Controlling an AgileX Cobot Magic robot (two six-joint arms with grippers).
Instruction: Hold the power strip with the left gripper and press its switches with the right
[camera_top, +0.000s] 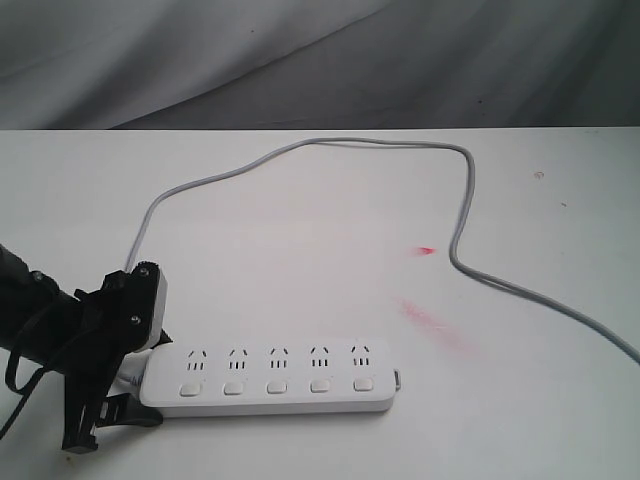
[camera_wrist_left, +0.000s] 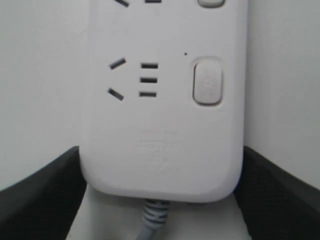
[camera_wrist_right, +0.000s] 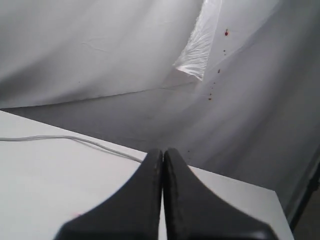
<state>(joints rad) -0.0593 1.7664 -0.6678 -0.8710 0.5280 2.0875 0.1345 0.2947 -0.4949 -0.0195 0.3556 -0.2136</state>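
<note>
1. The white power strip (camera_top: 270, 375) lies flat on the desk (camera_top: 300, 230).
2. Its five switches (camera_top: 277, 386) sit in a row, one beside each socket.
3. The left claw (camera_wrist_left: 161, 150) pinches the power strip at its cord end, one finger on each long side.
4. The grey cord (camera_top: 470, 200) loops away behind the power strip.
5. The right claw (camera_wrist_right: 162, 152) is pressed together, well apart from the power strip.

The slim black left tool (camera_top: 152, 382) carries a light grey block (camera_top: 148, 300) at its wrist, small pale screws (camera_top: 133, 320) on its bracket and a thin black cable (camera_top: 14, 375) looping beside the arm. Its fingers (camera_wrist_left: 35, 200) are matte black and finely textured. The right tool (camera_wrist_right: 162, 156) has smooth black fingers tapering to narrow tips.
</note>
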